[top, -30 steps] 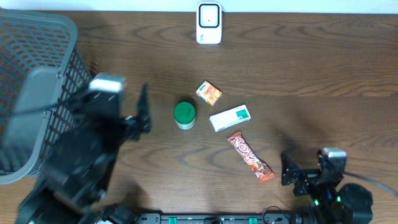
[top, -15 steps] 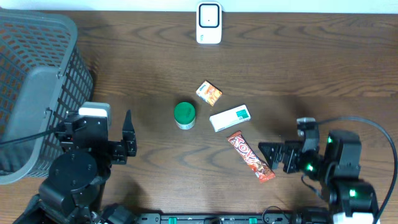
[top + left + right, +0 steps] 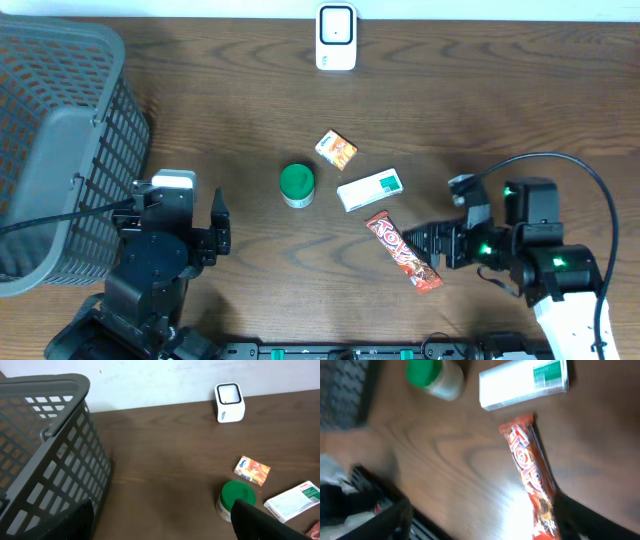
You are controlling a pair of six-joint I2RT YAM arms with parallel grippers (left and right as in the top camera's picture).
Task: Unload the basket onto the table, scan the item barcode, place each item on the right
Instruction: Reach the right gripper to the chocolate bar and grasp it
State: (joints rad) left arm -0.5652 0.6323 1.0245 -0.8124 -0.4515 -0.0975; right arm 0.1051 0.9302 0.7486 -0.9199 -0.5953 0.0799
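Right gripper (image 3: 420, 246) had advanced leftward from the table's near edge to the lower end of the red candy bar (image 3: 392, 236), its jaws spread wide well above that end, with nothing between them. The left gripper (image 3: 218, 228) had stayed hovering beside the grey basket (image 3: 60, 120), jaws likewise apart and empty. The candy bar lay flat and diagonal on the wooden table (image 3: 520, 110), just below the white-and-green box (image 3: 370, 189), near the green-lidded jar (image 3: 296, 185) and small orange box (image 3: 337, 149), well apart from the white scanner (image 3: 336, 37) at the far edge.
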